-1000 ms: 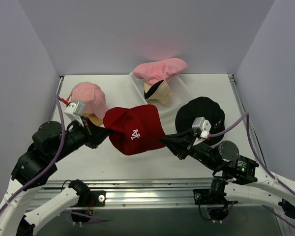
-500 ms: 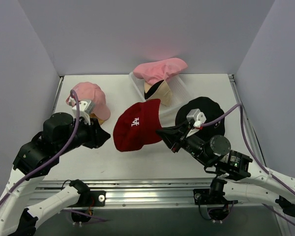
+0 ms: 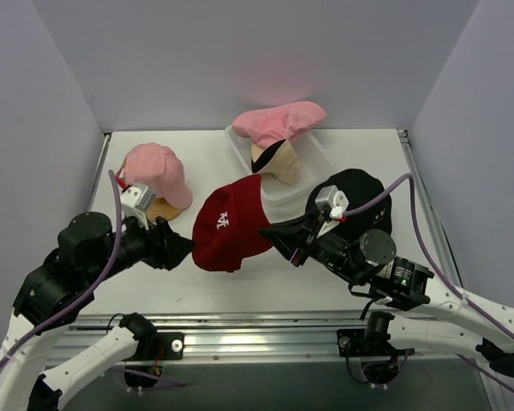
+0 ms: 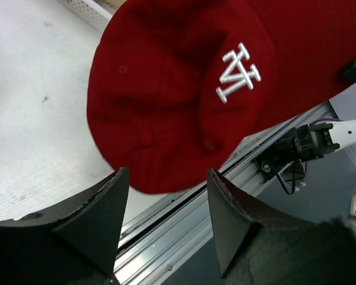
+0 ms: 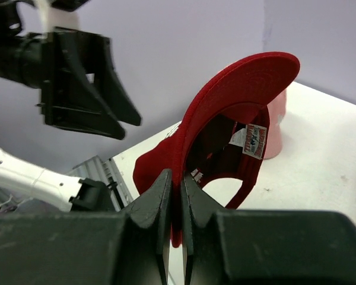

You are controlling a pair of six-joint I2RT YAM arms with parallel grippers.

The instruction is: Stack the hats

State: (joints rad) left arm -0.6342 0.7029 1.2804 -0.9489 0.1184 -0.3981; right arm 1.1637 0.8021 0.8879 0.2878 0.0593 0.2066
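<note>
The red cap [image 3: 227, 227] with a white mark hangs tilted over the table's middle; my right gripper [image 3: 265, 233] is shut on its edge. The right wrist view shows the red cap [image 5: 225, 107] pinched in my right gripper [image 5: 177, 184], inside facing the camera. My left gripper [image 3: 185, 247] stands open just left of the cap, holding nothing. In the left wrist view the red cap [image 4: 184, 89] lies beyond my left gripper [image 4: 166, 184]. A pink hat [image 3: 154, 171] rests on a tan one [image 3: 164, 208] at the left. A pink cap [image 3: 278, 120] sits at the back. My right arm partly hides a black hat [image 3: 364, 193].
A white mesh basket [image 3: 313, 158] stands at the back under the pink cap, with a tan and black thing [image 3: 270, 158] in it. Grey walls close in the table on three sides. A metal rail [image 3: 257, 330] runs along the near edge.
My left gripper has opened beside the red cap. My right gripper has moved left and tipped the cap up on its edge.
</note>
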